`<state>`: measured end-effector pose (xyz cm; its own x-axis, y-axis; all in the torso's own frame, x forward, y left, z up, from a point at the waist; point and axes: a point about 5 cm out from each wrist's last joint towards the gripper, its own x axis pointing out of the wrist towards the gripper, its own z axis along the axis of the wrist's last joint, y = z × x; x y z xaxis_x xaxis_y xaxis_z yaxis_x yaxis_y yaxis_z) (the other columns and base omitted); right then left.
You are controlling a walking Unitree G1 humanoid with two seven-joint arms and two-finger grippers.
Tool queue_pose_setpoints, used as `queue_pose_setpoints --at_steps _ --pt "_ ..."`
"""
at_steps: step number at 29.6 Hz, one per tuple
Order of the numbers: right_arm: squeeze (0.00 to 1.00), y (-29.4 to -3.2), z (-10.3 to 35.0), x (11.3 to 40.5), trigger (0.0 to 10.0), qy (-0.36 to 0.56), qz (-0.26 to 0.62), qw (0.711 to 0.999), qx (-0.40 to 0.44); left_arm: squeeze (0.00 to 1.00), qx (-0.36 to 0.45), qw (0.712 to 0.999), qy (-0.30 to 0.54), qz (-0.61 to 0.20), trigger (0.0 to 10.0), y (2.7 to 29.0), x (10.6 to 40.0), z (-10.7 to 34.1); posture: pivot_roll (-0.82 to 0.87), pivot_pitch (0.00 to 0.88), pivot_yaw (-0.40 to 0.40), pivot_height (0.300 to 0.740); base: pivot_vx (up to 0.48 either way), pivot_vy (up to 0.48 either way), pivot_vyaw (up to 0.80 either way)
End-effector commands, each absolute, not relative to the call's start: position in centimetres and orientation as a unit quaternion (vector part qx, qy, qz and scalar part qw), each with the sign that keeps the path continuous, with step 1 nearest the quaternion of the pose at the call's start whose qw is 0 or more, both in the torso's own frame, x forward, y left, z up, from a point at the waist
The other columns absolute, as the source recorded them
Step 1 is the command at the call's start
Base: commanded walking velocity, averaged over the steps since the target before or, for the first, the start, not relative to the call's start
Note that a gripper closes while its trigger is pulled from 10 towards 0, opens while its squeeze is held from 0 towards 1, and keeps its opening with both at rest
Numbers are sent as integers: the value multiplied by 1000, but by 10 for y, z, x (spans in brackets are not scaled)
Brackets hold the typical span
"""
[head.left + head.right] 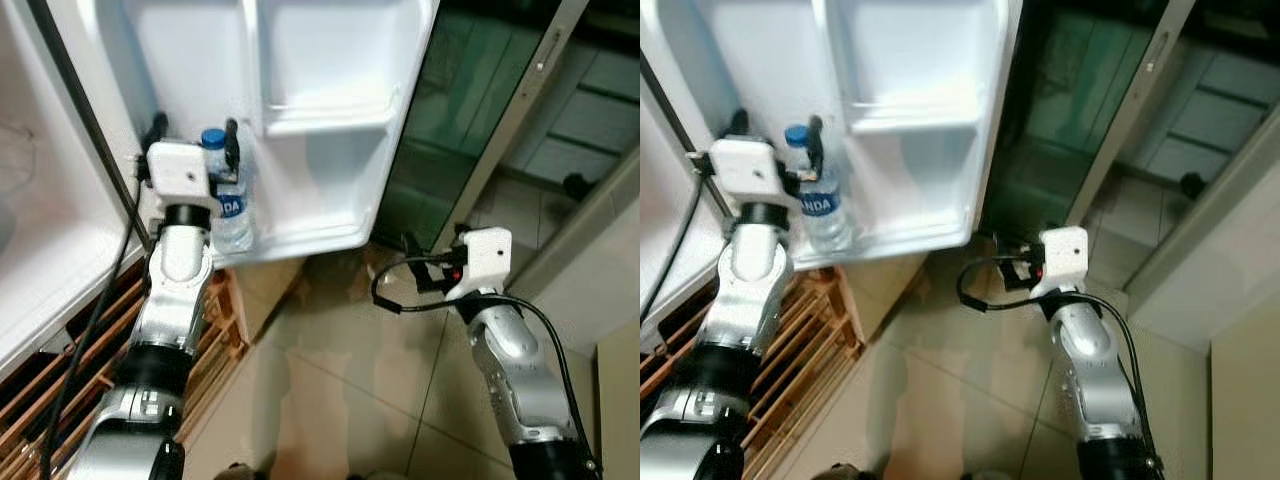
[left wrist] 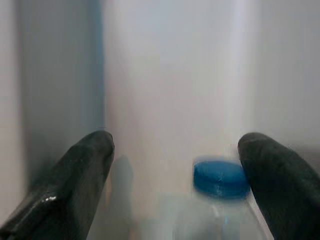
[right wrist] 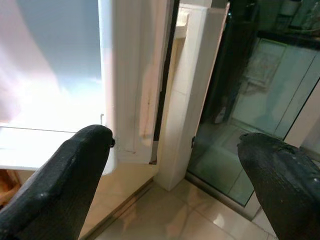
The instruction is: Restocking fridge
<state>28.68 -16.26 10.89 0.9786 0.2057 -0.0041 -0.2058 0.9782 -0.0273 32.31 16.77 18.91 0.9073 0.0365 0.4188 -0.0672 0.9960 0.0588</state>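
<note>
Leftmost, the white fridge interior (image 1: 40,200) runs along the edge of the scene, with a black cable (image 1: 95,300) trailing down in front of it and a slatted wooden rack (image 1: 60,370) on the floor below. Just right of that, the left hand (image 1: 193,140) reaches into the lowest shelf of the open fridge door (image 1: 330,120), its two black fingers (image 2: 75,180) spread wide on either side of a clear water bottle (image 1: 228,205) with a blue cap (image 2: 220,177); the bottle stands upright on the door shelf (image 1: 320,235), and in the left wrist view the cap sits close to one finger with a clear gap to the other. Above and to the right, the upper door shelf (image 1: 325,115) is a white moulded ledge. Below the door lies a floor of pale beige tiles (image 1: 340,400). Farther right, the right hand (image 1: 425,262) hovers low over the tiles beside the door's outer corner, fingers (image 3: 75,185) wide apart and holding nothing. Beyond it, on the far right, stands a dark glass panel (image 1: 460,100) in a pale frame (image 1: 520,110).
</note>
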Motion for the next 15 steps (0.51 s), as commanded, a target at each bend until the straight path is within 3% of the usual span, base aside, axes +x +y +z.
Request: queue_pose_setpoints --at_steps 1,2,7,11,15 --pt "141 -167 110 287 10000 -2 102 995 -19 345 5 989 -146 -19 10000 155 316 171 -88 0 -58 740 0 0 0" --pt "141 -168 109 287 10000 -1 102 995 -19 0 -11 992 -119 -39 10000 149 309 163 -84 0 -58 740 0 0 0" --pt "137 -169 108 287 10000 0 101 995 -20 0 -27 993 -91 -67 10000 140 292 160 -74 0 -59 740 0 0 0" --pt "141 -172 108 290 10000 1 96 995 -17 0 -41 988 -85 -126 10000 139 255 159 -58 0 -59 740 0 0 0" --pt "145 -177 108 292 10000 2 86 996 -10 0 -33 990 -82 -114 10000 149 240 147 -58 0 -64 740 0 0 0"
